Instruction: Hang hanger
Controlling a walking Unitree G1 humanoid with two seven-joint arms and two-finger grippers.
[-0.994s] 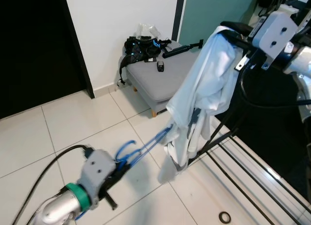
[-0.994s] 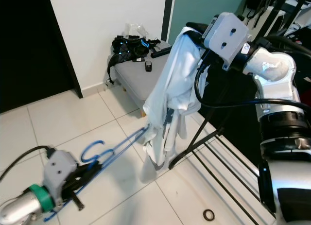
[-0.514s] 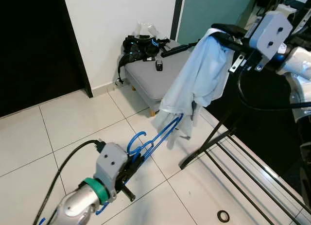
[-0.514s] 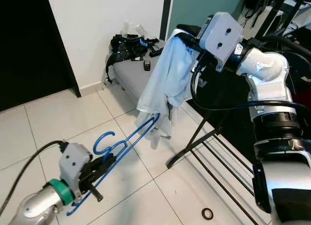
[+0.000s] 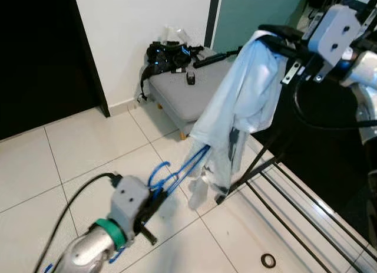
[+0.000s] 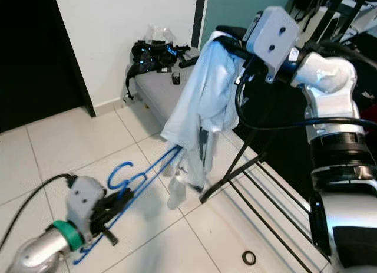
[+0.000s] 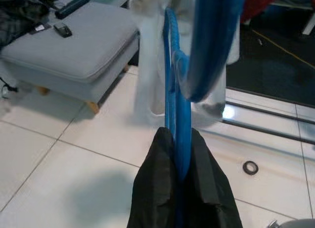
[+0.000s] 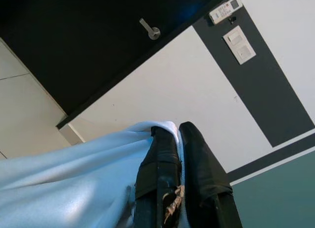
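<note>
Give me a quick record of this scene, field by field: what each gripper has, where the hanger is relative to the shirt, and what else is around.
left gripper: left gripper shut on the blue hanger, low over the tiled floor
right gripper: right gripper shut on the white shirt, holding it up high
hanger versus shirt: far end of the hanger reaches the shirt's lower hem; whether it is inside the cloth cannot be told
nearby: grey ottoman with black straps and small items on top; black rack legs beside the shirt

Blue hanger slants low, far end at the hem of hanging pale-blue shirt.
</note>
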